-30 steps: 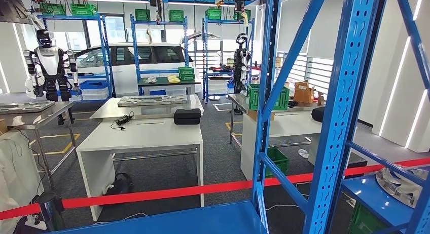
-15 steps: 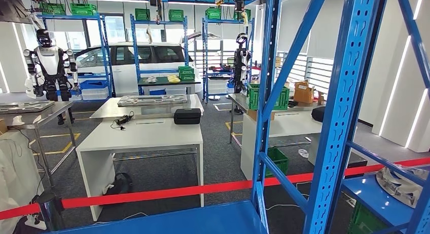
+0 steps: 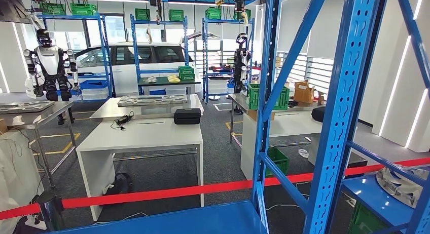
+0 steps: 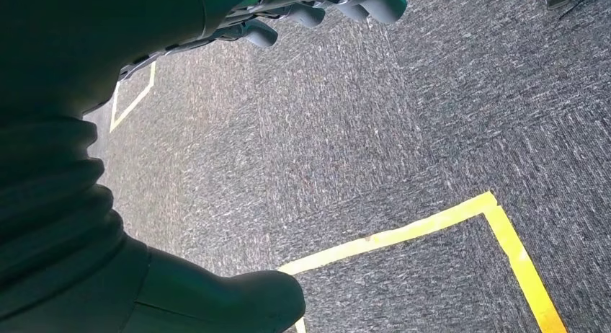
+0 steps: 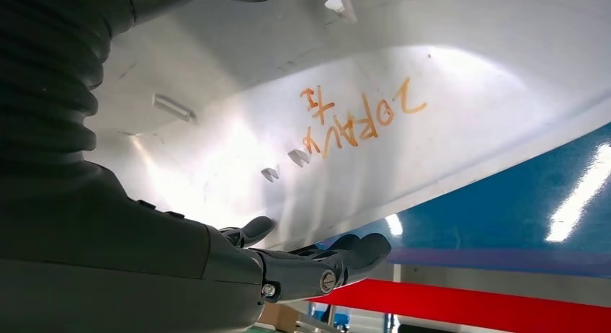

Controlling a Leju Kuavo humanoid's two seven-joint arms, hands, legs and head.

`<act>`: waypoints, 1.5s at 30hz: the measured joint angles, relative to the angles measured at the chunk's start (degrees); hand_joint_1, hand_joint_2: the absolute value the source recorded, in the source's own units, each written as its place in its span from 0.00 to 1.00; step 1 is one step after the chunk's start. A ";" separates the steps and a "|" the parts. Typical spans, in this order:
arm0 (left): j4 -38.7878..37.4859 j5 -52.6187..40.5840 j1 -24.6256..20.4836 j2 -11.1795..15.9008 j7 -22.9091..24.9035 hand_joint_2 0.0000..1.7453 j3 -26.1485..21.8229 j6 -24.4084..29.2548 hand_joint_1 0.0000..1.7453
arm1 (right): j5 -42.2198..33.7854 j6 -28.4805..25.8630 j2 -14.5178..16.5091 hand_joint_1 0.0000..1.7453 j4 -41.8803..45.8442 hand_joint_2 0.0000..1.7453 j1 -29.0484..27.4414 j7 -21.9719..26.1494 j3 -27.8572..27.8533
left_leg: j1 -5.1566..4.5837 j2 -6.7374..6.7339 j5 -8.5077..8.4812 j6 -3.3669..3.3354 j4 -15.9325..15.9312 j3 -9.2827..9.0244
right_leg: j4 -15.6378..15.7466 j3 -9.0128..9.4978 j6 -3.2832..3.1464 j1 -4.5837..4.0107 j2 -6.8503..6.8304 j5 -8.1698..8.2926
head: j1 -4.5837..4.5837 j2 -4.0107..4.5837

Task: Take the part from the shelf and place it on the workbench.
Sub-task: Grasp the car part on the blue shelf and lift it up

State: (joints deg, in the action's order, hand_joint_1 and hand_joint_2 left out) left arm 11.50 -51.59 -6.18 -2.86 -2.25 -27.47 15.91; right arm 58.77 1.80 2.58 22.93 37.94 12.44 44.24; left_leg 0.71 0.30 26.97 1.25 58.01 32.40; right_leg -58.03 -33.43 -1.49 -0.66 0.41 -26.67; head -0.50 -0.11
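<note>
The part point(image 3: 403, 183) is a silver pressed-metal piece lying on a blue shelf board point(image 3: 372, 198) at the far right edge of the head view. Up close in the right wrist view, the part point(image 5: 346, 124) is a broad shiny sheet with orange handwriting, sitting on the blue shelf point(image 5: 519, 203). My right hand point(image 5: 144, 232) is right against its edge, its fingers point(image 5: 346, 257) stretched out along the rim and the thumb apart on the other side, not clamped. My left hand point(image 4: 86, 153) hangs over grey carpet, fingers apart, holding nothing. The white workbench point(image 3: 142, 135) stands ahead on the left.
Blue shelf uprights point(image 3: 345, 107) and diagonal braces cross the right half of the view. A red barrier tape point(image 3: 167, 192) runs between me and the workbench. A black case point(image 3: 187, 116) and a cable lie on the bench. More tables, racks, a car and two standing robots are behind.
</note>
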 joint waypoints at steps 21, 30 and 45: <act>0.03 -0.54 -0.06 -0.04 -0.78 0.50 -0.54 2.29 0.00 | 0.03 -1.47 -0.25 0.00 -0.07 1.00 -0.36 0.46 -0.98 | 0.00 0.00 0.01 0.00 0.00 0.00 | 0.00 -0.01 0.00 0.00 0.00 -0.01 | 0.00 0.00; 0.04 -0.95 -0.21 -0.07 -0.05 0.00 -0.92 2.43 0.00 | 0.20 -1.70 -0.27 0.90 -0.07 1.00 -0.39 0.58 -1.41 | 0.00 0.00 0.02 0.01 0.00 0.01 | 0.00 -0.01 0.01 0.00 0.00 -0.02 | 0.00 0.00; 0.04 -0.56 -0.16 -0.43 -0.61 0.50 -1.25 3.30 0.00 | 0.19 0.03 -0.46 1.00 -0.58 1.00 -0.80 1.33 -1.48 | 0.00 0.01 0.07 0.03 -0.01 0.14 | -0.01 -0.13 0.00 0.00 -0.01 -0.07 | 0.00 0.00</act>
State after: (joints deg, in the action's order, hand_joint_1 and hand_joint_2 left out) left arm 11.54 -52.15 -6.34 -3.29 -2.86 -28.72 19.22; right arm 58.96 1.84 2.12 22.35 37.14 13.77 42.76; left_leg 0.71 0.30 27.03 1.28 58.00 32.54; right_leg -58.04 -33.57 -1.49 -0.66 0.40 -26.73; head -0.50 -0.11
